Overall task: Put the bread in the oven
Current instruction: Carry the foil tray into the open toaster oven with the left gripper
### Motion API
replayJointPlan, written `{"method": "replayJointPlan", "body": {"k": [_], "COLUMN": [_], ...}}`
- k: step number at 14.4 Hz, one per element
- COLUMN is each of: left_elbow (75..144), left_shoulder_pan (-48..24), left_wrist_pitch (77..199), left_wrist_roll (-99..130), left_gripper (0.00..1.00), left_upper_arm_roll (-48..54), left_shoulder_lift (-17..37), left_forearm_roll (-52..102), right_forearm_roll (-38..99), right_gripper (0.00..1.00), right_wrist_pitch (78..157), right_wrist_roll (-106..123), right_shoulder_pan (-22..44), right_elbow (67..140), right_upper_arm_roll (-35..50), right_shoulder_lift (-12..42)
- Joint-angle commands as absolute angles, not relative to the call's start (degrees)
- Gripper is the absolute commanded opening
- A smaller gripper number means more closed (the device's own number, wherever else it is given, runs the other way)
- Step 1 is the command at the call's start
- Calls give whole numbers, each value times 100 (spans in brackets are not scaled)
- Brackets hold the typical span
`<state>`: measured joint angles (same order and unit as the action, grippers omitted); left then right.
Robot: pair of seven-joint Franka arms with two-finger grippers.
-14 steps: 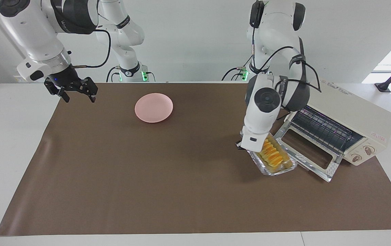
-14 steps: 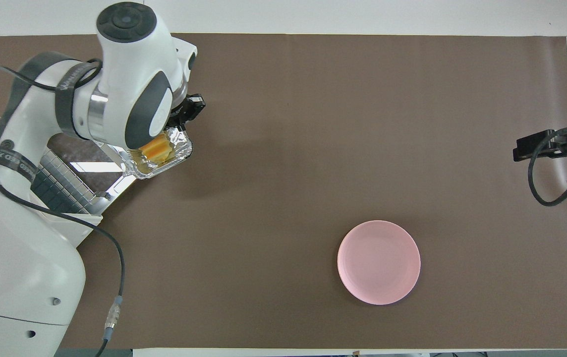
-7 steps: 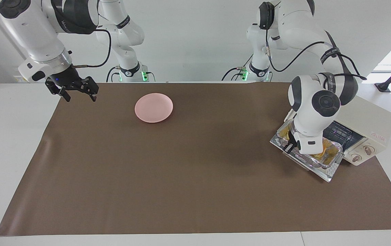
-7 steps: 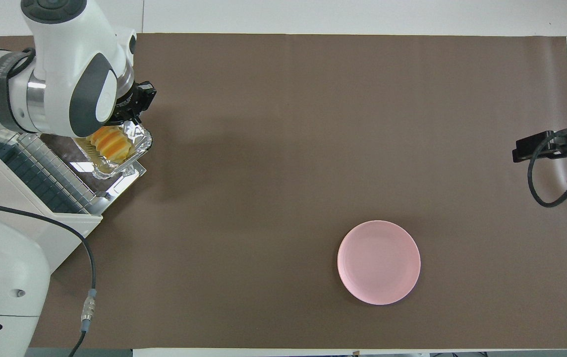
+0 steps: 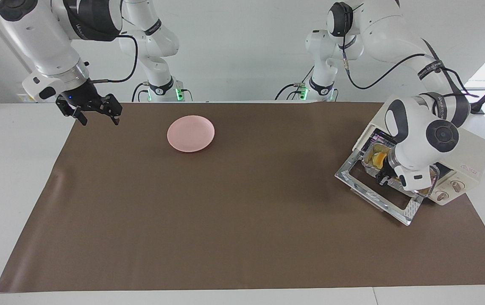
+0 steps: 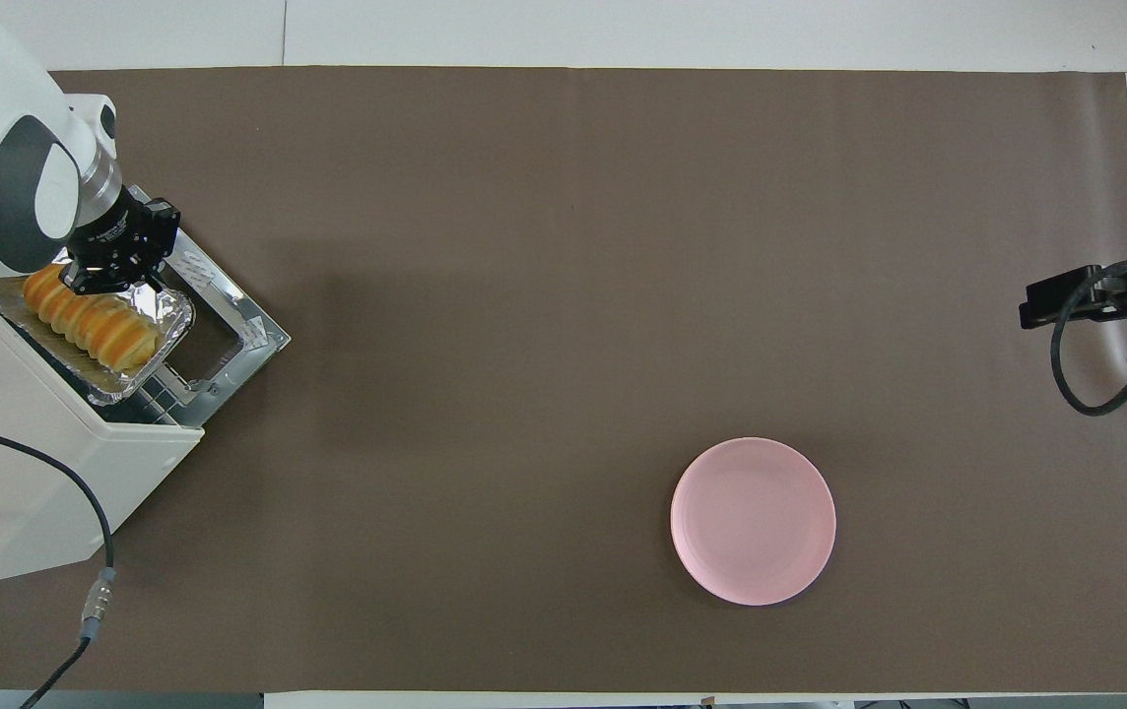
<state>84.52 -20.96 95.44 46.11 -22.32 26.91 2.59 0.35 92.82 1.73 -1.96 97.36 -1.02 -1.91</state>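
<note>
One loaf, the bread (image 6: pixel 91 325), sat in its foil tray (image 6: pixel 165 330) half inside the oven (image 5: pixel 471 154) mouth, my left hand (image 6: pixel 115 271) clenched on the tray rim, right hand (image 5: pixel 94 111) waiting released; next I judged: push deeper, let go.

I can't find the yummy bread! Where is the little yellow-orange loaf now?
The ridged golden loaf lies in the crinkled silver foil tray, at the cream-white toaster oven's open mouth, at the left arm's end of the table. The left gripper holds the tray's rim.
</note>
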Motion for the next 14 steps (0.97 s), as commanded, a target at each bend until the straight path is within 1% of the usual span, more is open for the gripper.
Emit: {"method": "replayJointPlan", "body": {"k": [1, 4, 7, 14], "left_elbow": [8718, 8832, 9192, 9351], "left_shoulder_pan": [-2022, -2013, -2048, -2109], "left_wrist_pitch": [9300, 9114, 9184, 9175], "left_wrist_roll": [4693, 4702, 4711, 4606], "left_gripper": [0, 0, 0, 0], "left_upper_arm_roll": [-2241, -2303, -2329, -2329], "left_shoulder_lift": [2452, 2391, 2242, 2180], "left_forearm_roll": [290, 281, 211, -254], "right_forearm_roll": [-26, -26, -26, -26], "right_gripper": [100, 100, 100, 100], "right_wrist_pitch": [9211, 9211, 9211, 9211], "right_wrist_roll": [290, 290, 290, 290], "right_shoulder_pan": [-220, -220, -220, -220], "right_elbow": [9738, 9738, 9738, 9738], "right_upper_arm_roll": [-88, -88, -88, -88], "right_shoulder_lift": [-255, -255, -255, -255]}}
